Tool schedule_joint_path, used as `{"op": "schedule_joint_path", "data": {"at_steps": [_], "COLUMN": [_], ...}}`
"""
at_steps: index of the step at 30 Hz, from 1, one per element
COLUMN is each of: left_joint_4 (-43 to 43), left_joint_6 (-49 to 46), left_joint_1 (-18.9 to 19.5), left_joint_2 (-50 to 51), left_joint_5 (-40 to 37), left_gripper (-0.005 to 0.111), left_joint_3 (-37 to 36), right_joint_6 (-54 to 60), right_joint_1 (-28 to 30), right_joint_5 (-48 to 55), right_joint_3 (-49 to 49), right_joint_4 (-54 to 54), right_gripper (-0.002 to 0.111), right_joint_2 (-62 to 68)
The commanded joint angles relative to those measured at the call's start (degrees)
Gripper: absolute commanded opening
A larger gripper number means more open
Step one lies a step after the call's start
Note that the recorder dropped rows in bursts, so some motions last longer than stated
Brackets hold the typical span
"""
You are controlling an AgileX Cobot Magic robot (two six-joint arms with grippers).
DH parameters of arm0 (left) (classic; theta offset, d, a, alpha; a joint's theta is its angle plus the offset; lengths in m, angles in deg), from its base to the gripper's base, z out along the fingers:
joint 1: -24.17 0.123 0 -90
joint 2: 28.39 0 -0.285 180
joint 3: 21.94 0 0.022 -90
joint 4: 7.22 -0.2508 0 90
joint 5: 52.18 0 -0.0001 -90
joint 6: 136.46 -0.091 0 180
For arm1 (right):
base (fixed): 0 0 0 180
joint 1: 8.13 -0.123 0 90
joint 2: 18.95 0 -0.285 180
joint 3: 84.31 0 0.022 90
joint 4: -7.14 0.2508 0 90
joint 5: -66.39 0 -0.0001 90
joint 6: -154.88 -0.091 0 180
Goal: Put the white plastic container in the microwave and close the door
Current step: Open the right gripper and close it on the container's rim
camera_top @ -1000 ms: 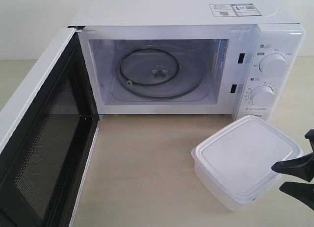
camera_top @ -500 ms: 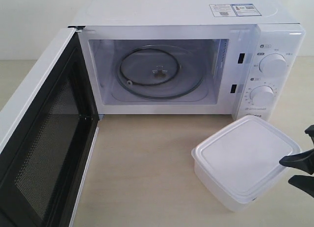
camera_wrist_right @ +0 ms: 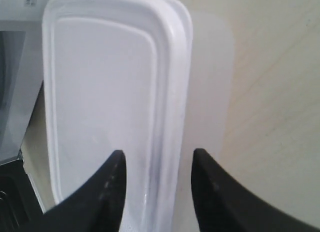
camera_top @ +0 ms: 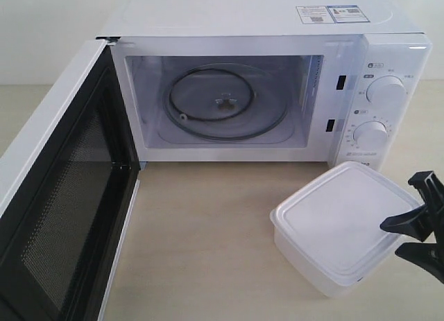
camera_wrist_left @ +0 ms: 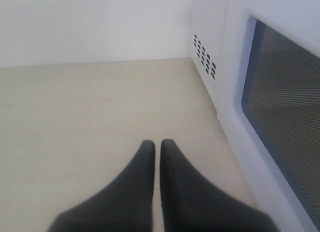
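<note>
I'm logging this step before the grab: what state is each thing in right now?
door, wide open.
microwave, cavity empty but for its glass turntable.
white plastic container, lid on, upright on the table outside the microwave.
right claw, open, astride the container's lid edge.
left claw, shut, holding nothing.

Made out no legible wording anywhere. Noted two printed stickers (camera_top: 331,14) atop the microwave (camera_top: 208,12), type too small to read. Spotted tiny markings around the upper dial (camera_top: 386,91) and lower dial (camera_top: 370,135), plus faint lettering beneath, equally unreadable.
</note>
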Motion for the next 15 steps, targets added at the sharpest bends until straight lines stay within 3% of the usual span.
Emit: {"op": "schedule_joint_path", "data": {"at_steps": [1,15], "left_joint_4": [0.49,0.49], "left_joint_6": [0.43,0.43], "left_joint_1": [0.17,0.17], "left_joint_2": [-0.15,-0.15], "left_joint_5": [0.09,0.09], "left_gripper": [0.004,0.004], "left_joint_3": [-0.15,-0.15], "right_joint_6": [0.11,2.22], "right_joint_1": [-0.19,-0.19], "right_joint_5": [0.02,0.43], "right_joint_3": [0.18,0.66], "right_joint_4": [0.12,0.12], "right_gripper": [0.041,0.040], "right_joint_2": [1.12,3.88]}}
